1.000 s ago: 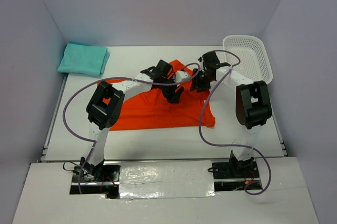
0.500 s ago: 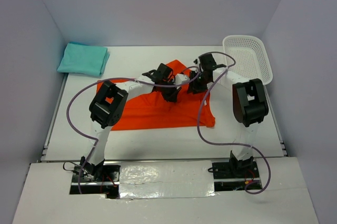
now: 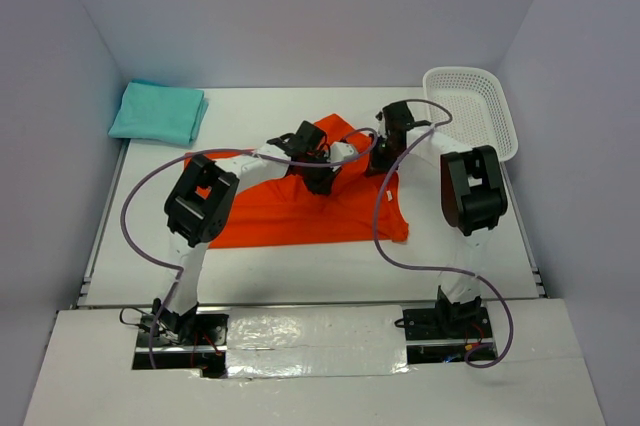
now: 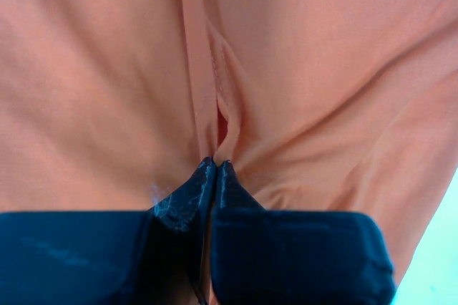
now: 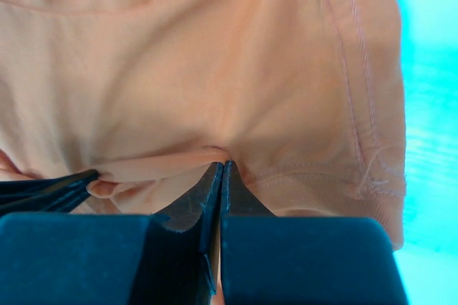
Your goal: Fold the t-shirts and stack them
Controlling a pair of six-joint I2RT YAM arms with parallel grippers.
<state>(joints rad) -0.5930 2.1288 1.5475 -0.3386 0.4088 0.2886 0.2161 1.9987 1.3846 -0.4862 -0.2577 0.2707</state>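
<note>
Pinching where both stood spread a second ago, left gripper [image 4: 216,165] and right gripper [image 5: 223,169] are each clamping a ridge of orange shirt [image 3: 290,214] at their tips, likely readying a fold.

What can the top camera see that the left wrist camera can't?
Only the top camera shows the folded teal cloth in the far left corner, the white basket at the far right, and the right gripper. Only the left wrist camera shows the stitched seam and the little fold pinched between the closed fingers. Both show the orange shirt and the left gripper on it.
</note>
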